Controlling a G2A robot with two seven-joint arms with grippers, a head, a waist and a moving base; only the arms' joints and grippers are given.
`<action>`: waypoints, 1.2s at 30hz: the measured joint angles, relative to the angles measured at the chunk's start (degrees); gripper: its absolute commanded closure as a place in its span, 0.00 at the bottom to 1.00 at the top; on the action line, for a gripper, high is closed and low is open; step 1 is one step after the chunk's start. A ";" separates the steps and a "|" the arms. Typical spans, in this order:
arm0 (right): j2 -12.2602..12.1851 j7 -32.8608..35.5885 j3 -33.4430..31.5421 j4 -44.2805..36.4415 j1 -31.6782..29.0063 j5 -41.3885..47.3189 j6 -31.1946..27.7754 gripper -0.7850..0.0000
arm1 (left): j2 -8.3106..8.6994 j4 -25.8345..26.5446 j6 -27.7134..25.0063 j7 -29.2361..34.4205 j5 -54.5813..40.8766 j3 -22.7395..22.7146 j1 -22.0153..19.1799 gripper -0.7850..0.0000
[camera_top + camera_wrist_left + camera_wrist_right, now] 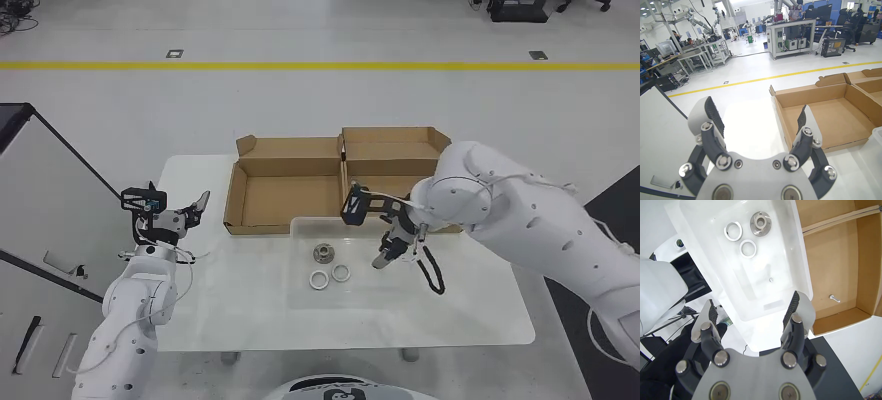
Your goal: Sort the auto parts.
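One small fastener (770, 280) lay loose in the clear tray (700, 245); the right gripper (753, 297), fingers spread, hung nearby and would want centring squarely over it before pinching.

You'll see a yellow line (320, 66) on the floor (450, 100) beyond the far edge of the table (480, 312), and off its left edge what looks like a white board (50, 190). Farther back stand an equipment rack (791, 37) and a green bin (750, 39).
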State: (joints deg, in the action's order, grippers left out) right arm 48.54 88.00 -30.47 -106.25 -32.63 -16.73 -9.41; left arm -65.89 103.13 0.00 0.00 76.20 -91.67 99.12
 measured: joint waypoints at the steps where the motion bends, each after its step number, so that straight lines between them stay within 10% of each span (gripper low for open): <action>1: -0.07 0.00 0.46 0.09 0.02 0.16 0.23 0.05 | 0.00 0.00 0.00 0.00 0.00 0.00 0.00 0.00; 11: -0.66 0.00 4.70 1.74 0.64 0.28 3.01 0.11 | 0.00 0.00 0.00 0.00 0.00 0.00 0.00 0.00; 23: 0.65 -0.93 6.75 4.10 -0.06 -1.30 4.02 0.50 | 0.00 0.00 0.00 0.00 0.00 0.00 0.00 0.00; 36: 2.53 -2.42 8.61 9.20 -1.61 -3.47 3.75 0.56 | 0.00 0.00 0.00 0.00 0.00 0.00 0.00 0.00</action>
State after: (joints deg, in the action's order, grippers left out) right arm 51.07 85.58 -21.86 -97.05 -34.23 -20.21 -5.66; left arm -65.89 103.13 0.00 0.00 76.20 -91.67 99.12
